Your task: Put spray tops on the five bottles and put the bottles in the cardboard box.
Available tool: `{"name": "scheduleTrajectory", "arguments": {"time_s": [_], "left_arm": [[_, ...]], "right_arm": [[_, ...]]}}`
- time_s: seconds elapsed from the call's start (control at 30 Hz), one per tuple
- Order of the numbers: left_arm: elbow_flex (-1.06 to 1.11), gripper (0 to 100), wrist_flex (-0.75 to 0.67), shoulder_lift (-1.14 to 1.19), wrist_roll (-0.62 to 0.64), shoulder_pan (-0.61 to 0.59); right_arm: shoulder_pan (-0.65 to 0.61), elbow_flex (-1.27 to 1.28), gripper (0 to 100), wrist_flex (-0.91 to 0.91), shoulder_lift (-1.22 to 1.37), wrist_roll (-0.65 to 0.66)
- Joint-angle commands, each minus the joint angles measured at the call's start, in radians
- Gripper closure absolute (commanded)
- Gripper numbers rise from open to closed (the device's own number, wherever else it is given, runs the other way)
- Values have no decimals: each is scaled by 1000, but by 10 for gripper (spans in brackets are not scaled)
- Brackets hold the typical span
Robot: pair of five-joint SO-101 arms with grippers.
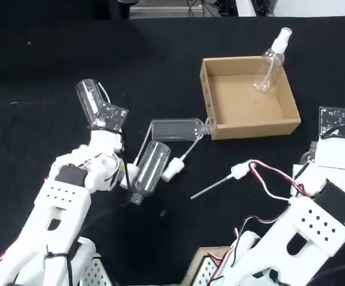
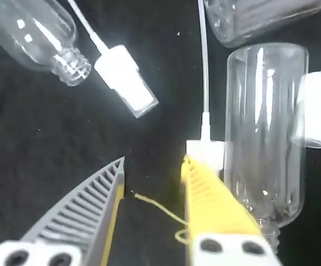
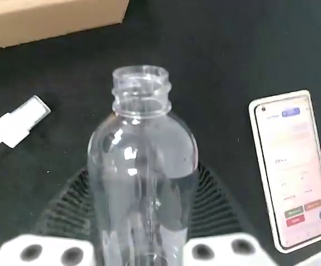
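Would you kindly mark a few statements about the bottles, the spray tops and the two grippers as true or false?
1. A capped bottle leans inside the cardboard box. True.
2. The held bottle in the right gripper already has a spray top on. False: its neck is open, with no top fitted.
3. The left gripper is open and holds nothing. True.
4. The long-tubed spray top lies inside the box. False: it lies on the table, outside the box.
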Motion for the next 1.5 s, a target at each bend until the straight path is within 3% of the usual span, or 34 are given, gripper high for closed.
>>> {"name": "scheduleTrajectory", "arguments": {"time_s": [0.0, 0.1, 0.37, 0.53, 0.63, 0.83, 1.07, 1.13, 1.2, 1.3, 1.47], "left_arm": [[-21, 807, -21, 64, -11, -10], [-44, 762, -21, 161, -12, 21], [-128, 783, -8, 261, 23, 70], [-214, 783, 137, 235, 64, 81], [-200, 783, 109, 247, 68, 119], [-102, 784, -75, 325, 72, 173], [-131, 791, -75, 422, 68, 151], [-130, 850, -46, 423, 63, 160], [-131, 976, 2, 410, 60, 159], [-127, 958, 100, 356, -77, 133], [-136, 971, 334, 181, -465, -15]], "right_arm": [[-12, -4, 988, -8, 2, -3], [-11, -4, 988, -6, 2, -2], [-11, -2, 988, -3, 2, -2], [-11, -2, 988, -5, 2, -2], [-14, -2, 988, -5, 2, -2], [-11, -2, 988, -5, 2, -2], [-9, -2, 988, -3, 2, -2], [-9, -2, 988, -3, 2, -2], [-9, -2, 988, -3, 2, -2], [-9, -2, 988, -3, 2, -2], [-12, -2, 988, -2, 2, -2]]}}
